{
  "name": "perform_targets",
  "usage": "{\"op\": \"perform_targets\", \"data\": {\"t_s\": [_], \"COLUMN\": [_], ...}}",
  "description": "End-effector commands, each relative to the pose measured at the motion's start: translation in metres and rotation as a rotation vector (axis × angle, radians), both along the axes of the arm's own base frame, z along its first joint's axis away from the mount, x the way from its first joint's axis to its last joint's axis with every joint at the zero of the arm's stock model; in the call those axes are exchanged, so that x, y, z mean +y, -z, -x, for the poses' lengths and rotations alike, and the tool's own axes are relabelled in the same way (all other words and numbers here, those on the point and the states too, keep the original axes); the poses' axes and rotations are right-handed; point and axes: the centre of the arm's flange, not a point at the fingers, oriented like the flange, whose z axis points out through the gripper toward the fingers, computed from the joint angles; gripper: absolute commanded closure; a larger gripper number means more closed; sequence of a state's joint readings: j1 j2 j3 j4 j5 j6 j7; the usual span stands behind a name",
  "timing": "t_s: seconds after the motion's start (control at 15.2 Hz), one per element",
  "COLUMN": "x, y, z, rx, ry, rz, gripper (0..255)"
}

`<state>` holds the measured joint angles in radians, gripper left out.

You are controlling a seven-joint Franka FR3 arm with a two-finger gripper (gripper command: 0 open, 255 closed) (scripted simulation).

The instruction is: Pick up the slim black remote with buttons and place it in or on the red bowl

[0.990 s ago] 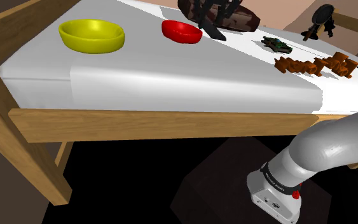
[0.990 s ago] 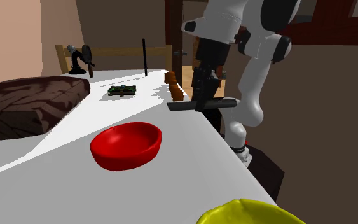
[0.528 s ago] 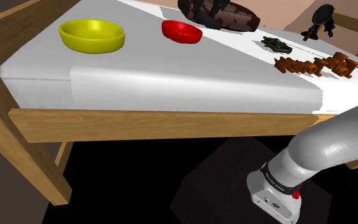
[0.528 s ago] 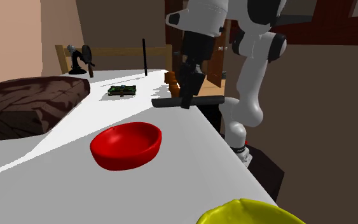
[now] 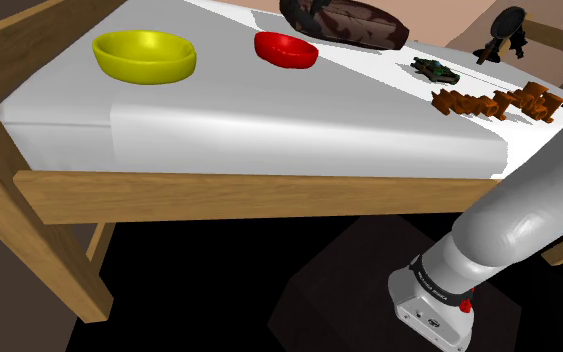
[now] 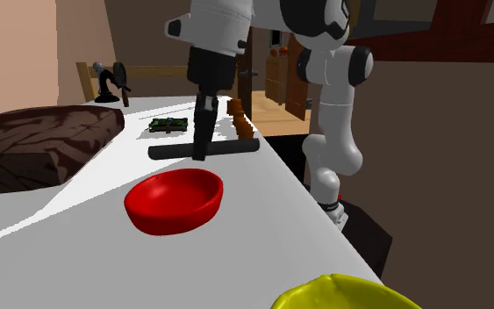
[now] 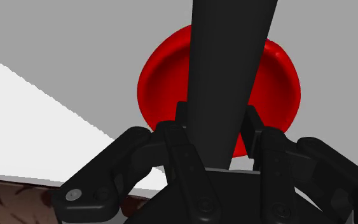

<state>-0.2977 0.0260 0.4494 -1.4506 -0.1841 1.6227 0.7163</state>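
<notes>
Between hand (image 6: 202, 147) fingers, remote (image 6: 236, 148) clasped, over red bowl (image 6: 175, 200).

Remote (image 7: 231, 76) covers the red bowl (image 7: 279, 83) middle — its far end cropped.

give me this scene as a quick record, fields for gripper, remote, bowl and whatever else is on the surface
gripper: shut on the remote
remote: held level in the air above the white surface
red bowl: empty, under the remote in the wrist view
also there: yellow bowl, dark cushion, small green toy
</notes>
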Motion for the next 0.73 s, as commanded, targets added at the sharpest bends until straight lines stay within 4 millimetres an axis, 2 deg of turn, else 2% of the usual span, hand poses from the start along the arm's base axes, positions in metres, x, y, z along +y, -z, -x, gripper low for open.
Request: {"op": "perform_targets", "data": {"t_s": [0.0,0.13,0.66], "x": [-0.011,-0.026,-0.026], "y": [0.001,0.003,0.045], "z": [-0.023,-0.054,-0.054], "rx": [0.000,0.000,0.000], "ry": [0.001,0.001,0.001], "rz": [0.000,0.000,0.000], "gripper": [255,255,255]}}
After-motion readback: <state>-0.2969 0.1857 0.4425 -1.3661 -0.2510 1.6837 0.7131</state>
